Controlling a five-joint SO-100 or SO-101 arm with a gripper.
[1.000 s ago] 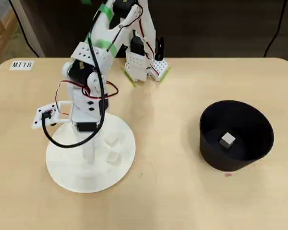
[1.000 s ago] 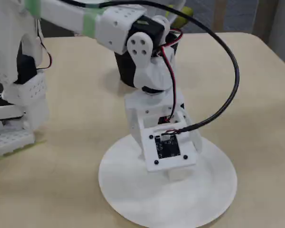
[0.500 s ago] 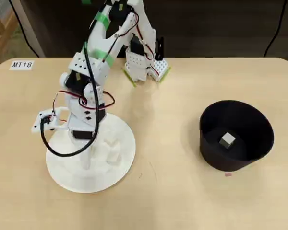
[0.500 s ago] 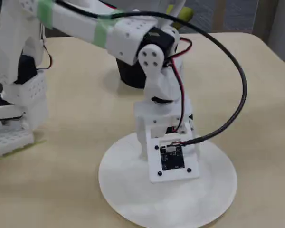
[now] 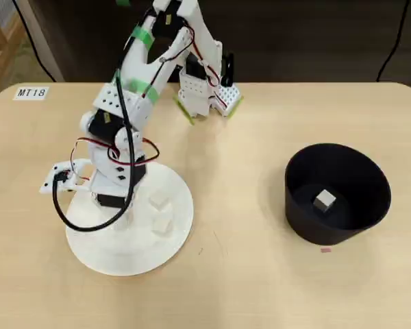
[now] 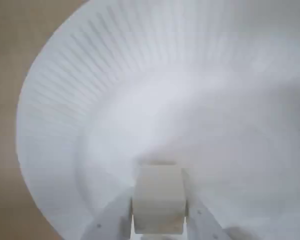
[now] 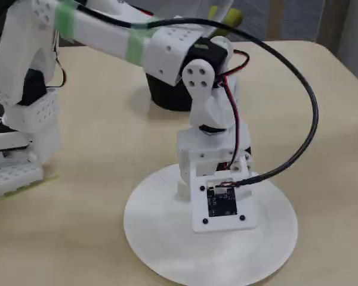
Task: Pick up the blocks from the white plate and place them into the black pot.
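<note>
1. The table (image 5: 260,288) is light wood with round corners. A small white label reading "MT18" (image 5: 31,92) sits at the upper left of the overhead view.
2. The white plate (image 5: 175,236) lies at the lower left of the overhead view. It is big, round and flat, and its rim has fine ridges in the wrist view (image 6: 65,100).
3. The black pot (image 5: 377,199) stands at the right of the overhead view, well apart from the plate. It is dull black, with tall walls and no handles.
4. The blocks are tiny pale cubes, much smaller than the plate. I count four.
5. One block in the pot (image 5: 324,201) rests on the pot's floor.
6. Two loose blocks lie on the right part of the plate, near each other: the upper loose block (image 5: 160,201) and the lower loose block (image 5: 164,225).
7. The fourth, the held block (image 6: 158,200), shows at the bottom middle of the wrist view, over the plate's white floor.
8. The white arm (image 5: 133,82) with green tape reaches down from the top of the overhead view to the left part of the plate. Its base (image 5: 205,89) sits at the top edge of the table.
9. The gripper (image 6: 158,220) has its two white fingers (image 6: 110,220) pressed against both sides of the held block. So the hand is closed only as far as the cube lets it.
10. I cannot tell if the held block touches the plate or is a little above it.
11. In the fixed view, a small square board (image 7: 222,202) on the arm's wrist hides the fingers over the plate (image 7: 161,250).
</note>
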